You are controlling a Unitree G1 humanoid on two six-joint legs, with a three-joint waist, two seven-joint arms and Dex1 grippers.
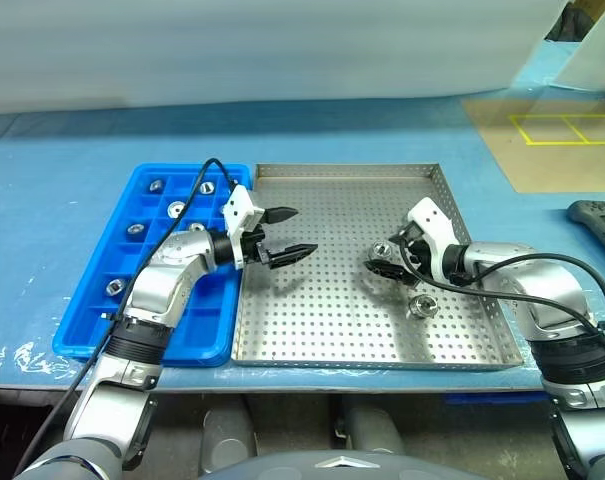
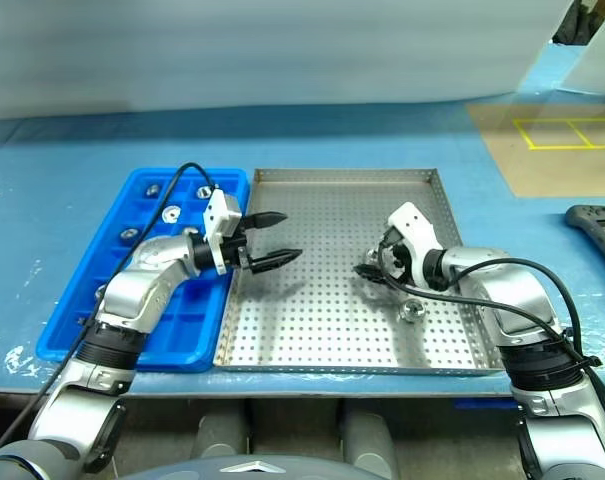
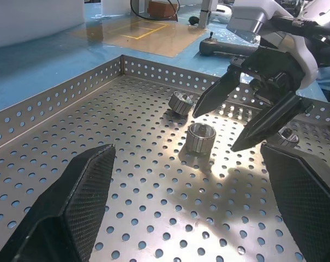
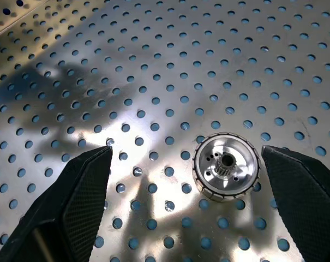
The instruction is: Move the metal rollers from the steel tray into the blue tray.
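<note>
Black fingers, right gripper (image 1: 384, 258): spread wide, nothing between them, tips angled down over the right half of the steel tray
Roller under right gripper (image 4: 226, 167): upright on the perforated floor between the two spread fingers, nearer one of them, touching neither
Other loose rollers: one (image 1: 422, 306) just in front of the right gripper near the tray's right rim, one (image 3: 181, 102) behind it toward the far wall
Left gripper (image 1: 288, 234): also spread and empty, pointing level across the tray's left side toward the right gripper, well apart from it
Steel tray (image 1: 342, 335): square, low rim, on the blue table cover
Blue tray (image 1: 87, 300): touching the steel tray's left rim; several rollers (image 1: 135, 229) sit singly in its compartments
</note>
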